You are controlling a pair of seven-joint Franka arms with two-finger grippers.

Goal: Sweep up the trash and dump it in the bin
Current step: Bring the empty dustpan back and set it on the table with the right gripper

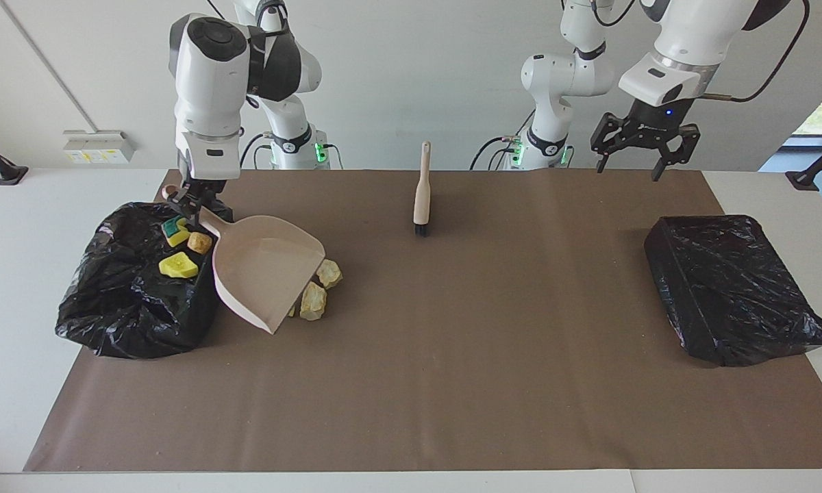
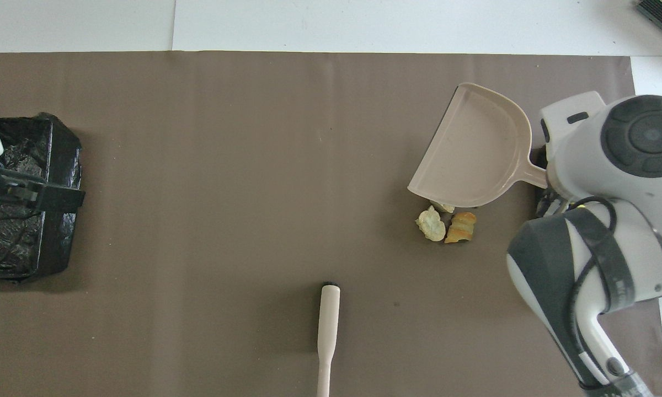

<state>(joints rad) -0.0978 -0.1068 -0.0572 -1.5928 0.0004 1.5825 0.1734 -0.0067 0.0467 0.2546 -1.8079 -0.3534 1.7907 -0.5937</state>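
My right gripper point(image 1: 193, 198) clamps the dustpan point(image 1: 268, 268) handle; I should lay its lip flat beside the trash point(image 1: 313, 301), left gripper point(image 1: 642, 152) wide.

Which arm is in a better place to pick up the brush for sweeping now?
Probably the left. The left gripper hangs open and holds nothing, while the right gripper is shut on the dustpan beside the trash. The brush stands untouched between them.

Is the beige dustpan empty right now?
Yes: the beige plastic dustpan held by the right claw shows a bare inner surface, with no trash lying in it.
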